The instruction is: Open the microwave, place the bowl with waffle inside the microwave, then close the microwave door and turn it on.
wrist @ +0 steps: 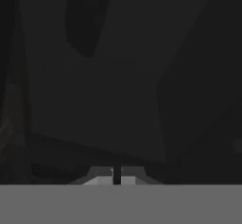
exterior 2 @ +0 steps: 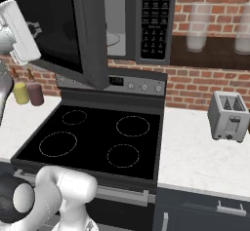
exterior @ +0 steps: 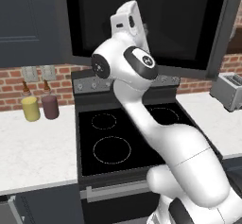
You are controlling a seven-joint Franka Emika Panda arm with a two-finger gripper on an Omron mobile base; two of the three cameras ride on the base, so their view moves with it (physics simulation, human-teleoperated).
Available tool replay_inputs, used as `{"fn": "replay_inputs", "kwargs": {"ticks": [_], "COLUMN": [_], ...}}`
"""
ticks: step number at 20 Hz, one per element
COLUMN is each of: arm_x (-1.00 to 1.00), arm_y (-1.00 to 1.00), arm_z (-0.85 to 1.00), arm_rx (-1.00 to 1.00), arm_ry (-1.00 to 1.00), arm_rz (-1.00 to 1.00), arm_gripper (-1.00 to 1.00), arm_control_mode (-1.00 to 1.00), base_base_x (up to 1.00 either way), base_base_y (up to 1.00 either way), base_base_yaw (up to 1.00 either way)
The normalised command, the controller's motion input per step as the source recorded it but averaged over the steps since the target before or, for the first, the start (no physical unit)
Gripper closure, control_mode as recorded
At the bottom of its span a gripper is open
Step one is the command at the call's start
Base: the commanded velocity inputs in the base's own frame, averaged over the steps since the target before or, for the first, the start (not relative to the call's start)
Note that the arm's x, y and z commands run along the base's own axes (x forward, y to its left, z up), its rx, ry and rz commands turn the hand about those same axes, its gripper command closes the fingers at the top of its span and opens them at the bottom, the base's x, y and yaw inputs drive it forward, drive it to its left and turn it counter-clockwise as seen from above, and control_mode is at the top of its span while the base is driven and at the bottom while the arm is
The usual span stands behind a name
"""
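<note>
One step of four looks done: wide dark-grey glass-windowed microwave door [exterior 2: 73, 30] stands swung open, claw [wrist: 116, 176] fingers together, empty, against it; bowl loading, closing, starting remain.

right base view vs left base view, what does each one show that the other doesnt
Right base view alone: the microwave keypad, the lit cavity with its turntable behind the open door, and two glass jars on a shelf.

Left base view alone: wall outlets and the arm's wrist against the door glass.

Both: the open microwave door, the stove, the toaster, a yellow bottle and a dark red one.
</note>
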Motion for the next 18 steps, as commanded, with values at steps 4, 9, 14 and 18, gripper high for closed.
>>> {"fn": "replay_inputs", "kwargs": {"ticks": [4,9,14,18], "arm_x": [0.96,1.00,1.00,1.00], "arm_y": [0.00,0.00,0.00,0.00], "arm_z": [0.44,0.03,-0.05,0.00], "arm_rx": [0.16,0.17,0.15,0.15], "arm_ry": [-0.01,0.11,0.15,0.02], "arm_rz": [0.36,0.37,0.37,0.32], "arm_gripper": [1.00,1.00,1.00,1.00], "arm_control_mode": [-1.00,-1.00,-1.00,-1.00], "base_base_x": [0.00,0.00,0.00,0.00], "base_base_y": [0.00,0.00,0.00,0.00], "base_base_yaw": [0.00,0.00,0.00,0.00]}}
